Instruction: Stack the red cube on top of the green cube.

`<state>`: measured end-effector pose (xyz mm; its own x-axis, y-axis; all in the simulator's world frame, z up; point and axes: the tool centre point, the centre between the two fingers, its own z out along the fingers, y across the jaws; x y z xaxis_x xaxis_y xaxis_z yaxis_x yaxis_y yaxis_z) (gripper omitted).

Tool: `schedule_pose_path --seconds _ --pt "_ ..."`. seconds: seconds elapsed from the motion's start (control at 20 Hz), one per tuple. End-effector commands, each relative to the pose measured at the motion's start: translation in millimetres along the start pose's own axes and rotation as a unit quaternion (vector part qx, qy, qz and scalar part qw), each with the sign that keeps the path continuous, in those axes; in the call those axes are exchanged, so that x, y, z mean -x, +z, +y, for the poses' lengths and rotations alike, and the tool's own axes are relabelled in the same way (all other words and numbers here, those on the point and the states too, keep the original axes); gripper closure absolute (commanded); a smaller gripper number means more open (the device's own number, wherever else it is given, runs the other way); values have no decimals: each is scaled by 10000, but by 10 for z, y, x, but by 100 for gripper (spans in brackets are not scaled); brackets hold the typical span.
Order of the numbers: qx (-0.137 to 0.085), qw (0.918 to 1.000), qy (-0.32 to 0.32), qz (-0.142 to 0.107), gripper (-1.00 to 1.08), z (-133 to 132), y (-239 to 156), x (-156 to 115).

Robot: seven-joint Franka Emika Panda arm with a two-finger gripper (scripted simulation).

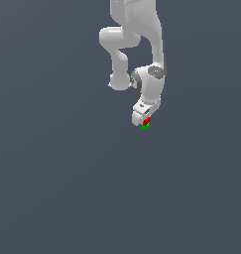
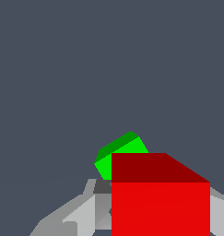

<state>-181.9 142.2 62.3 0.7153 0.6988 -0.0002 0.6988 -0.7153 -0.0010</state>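
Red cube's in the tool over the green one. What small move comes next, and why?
Probably shift sideways and turn a little before lowering. In the exterior view the red cube sits at the tool above the green cube, but contact cannot be told; the wrist view shows green only partly covered.

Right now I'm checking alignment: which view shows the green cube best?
The wrist view: the green cube is large, though the red cube covers part of it. The exterior view shows only a green speck under the gripper.
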Motion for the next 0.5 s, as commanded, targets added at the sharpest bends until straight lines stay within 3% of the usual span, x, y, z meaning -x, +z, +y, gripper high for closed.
schedule_pose_path --seconds 0.0,0.3,0.35,0.45 --pt "3 10000 7 3 108 -49 12 -32" --pt "6 10000 7 1 108 -56 16 -46" --pt "6 10000 7 1 -92 -56 16 -46" --pt "6 10000 7 1 -92 -56 16 -46"
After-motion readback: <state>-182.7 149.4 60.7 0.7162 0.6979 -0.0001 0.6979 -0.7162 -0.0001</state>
